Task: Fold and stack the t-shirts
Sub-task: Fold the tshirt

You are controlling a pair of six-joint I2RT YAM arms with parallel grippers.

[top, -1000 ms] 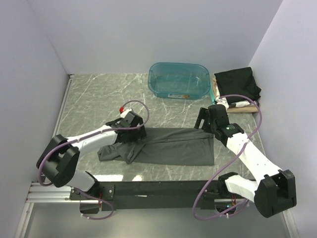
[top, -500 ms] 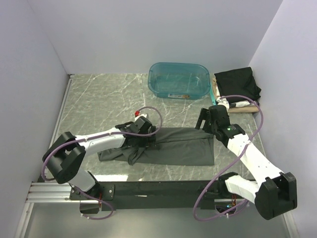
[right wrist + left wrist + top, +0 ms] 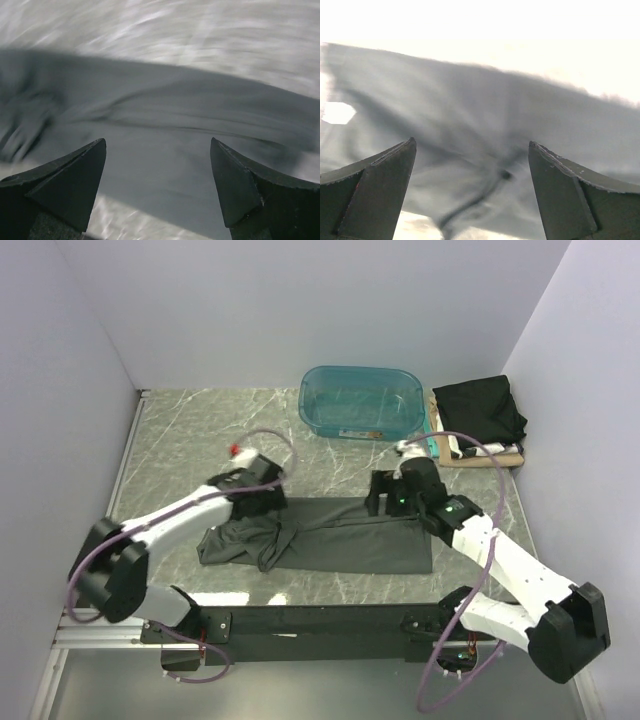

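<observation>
A dark charcoal-grey t-shirt (image 3: 345, 537) lies folded lengthwise on the marble table, its left end bunched and wrinkled. It fills the left wrist view (image 3: 485, 115) and the right wrist view (image 3: 165, 130). My left gripper (image 3: 262, 502) is open and empty above the shirt's bunched left end. My right gripper (image 3: 383, 502) is open and empty above the shirt's upper edge, right of the middle. A folded black t-shirt (image 3: 480, 408) lies on tan and white ones (image 3: 478, 452) at the back right.
A translucent teal tub (image 3: 361, 402) stands at the back centre, just left of the stack. White walls close in the table on three sides. A black rail (image 3: 320, 620) runs along the near edge.
My left gripper has moved slightly left above the shirt's bunched left end. My right gripper has moved left along the shirt's upper edge.
</observation>
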